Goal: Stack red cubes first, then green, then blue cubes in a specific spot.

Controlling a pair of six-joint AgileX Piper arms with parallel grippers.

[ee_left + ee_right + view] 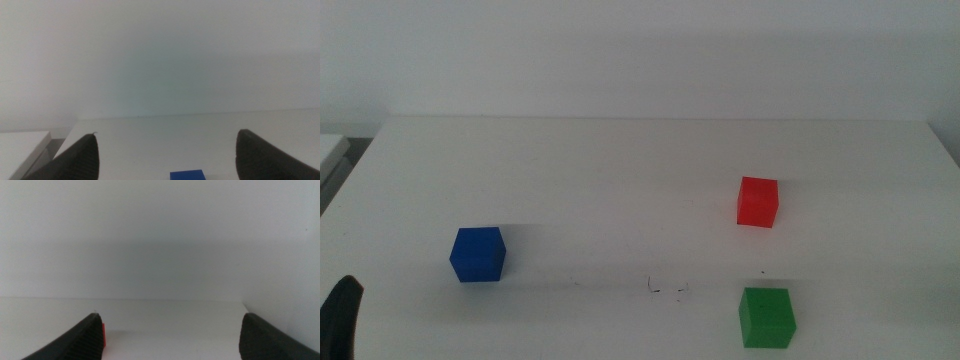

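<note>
A: Looking across the bench (620,160), you see the red cube (758,202) sitting right of centre, far of the scribbled spot (665,288). Which arm is nearer?

B: Your right end effector (167,335), jaws spread wide and empty; the red cube shows just beside its jaw. I judge it should reach first.

A: And the left end effector (165,155)?

B: Parted too, waiting near-left, facing the blue cube (478,254). The green cube (766,317) stays near-right.

In the left wrist view, the small deep blue cube (187,175) is cut off by the frame edge, only its top showing. In the right wrist view, the small bright red cube (103,334) is a sliver behind a dark jaw. The faint black scribble marks (665,288) are too small to read.
</note>
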